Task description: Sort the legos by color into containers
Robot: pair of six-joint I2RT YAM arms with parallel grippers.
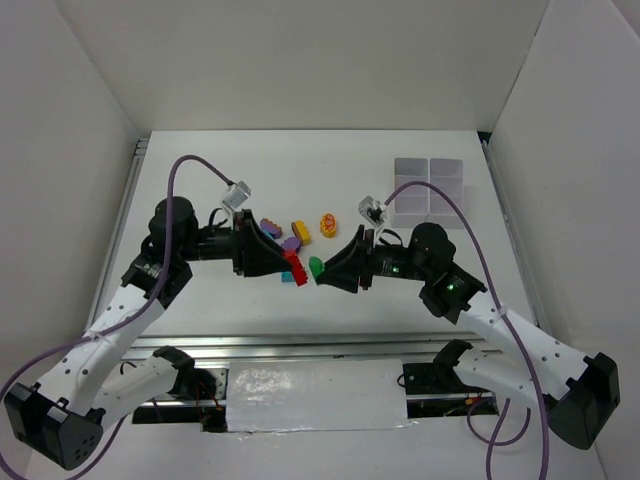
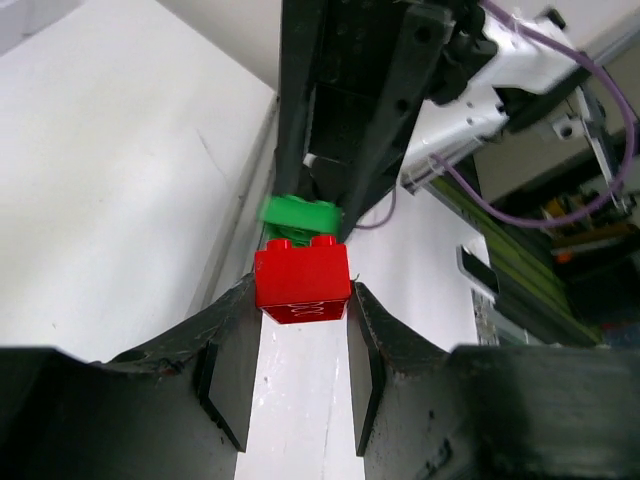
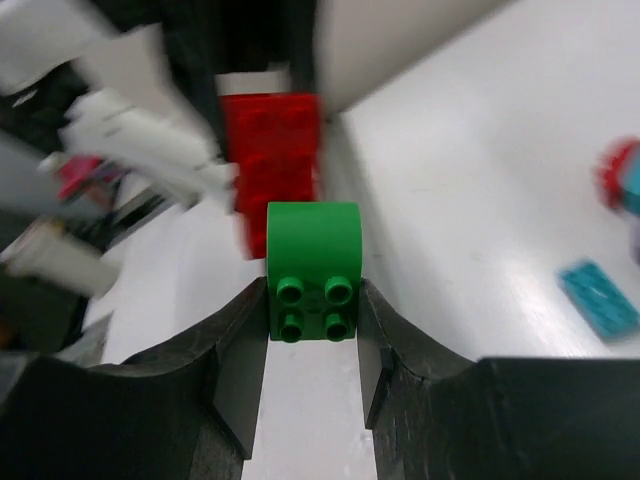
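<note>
**A:** Left wrist view first. What does the left tool (image 2: 302,295) have?

**B:** Its two fingers are clamped on a red brick (image 2: 302,283). Just past that is a green brick (image 2: 300,213), either touching the red one or a hair off it. I cannot tell which.

**A:** And in the right wrist view?

**B:** The right tool (image 3: 313,300) pinches the green brick by its sides. Four studs face the camera, and the rounded end points at the red brick beyond.

**A:** Where is this on the table (image 1: 200,170)?

**B:** In the top view the tools meet nose to nose around mid-table, with both bricks between them.

**A:** Farther out?

**B:** Loose legos lie just behind the tools: a purple brick (image 1: 291,243), a yellow-orange brick (image 1: 301,231) and a round red-and-yellow piece (image 1: 327,224). A cyan brick (image 3: 598,297) shows in the right wrist view. Farthest back, on the right, the whitish tray (image 1: 430,185) sits well apart from both tools. Its cells look empty.
</note>
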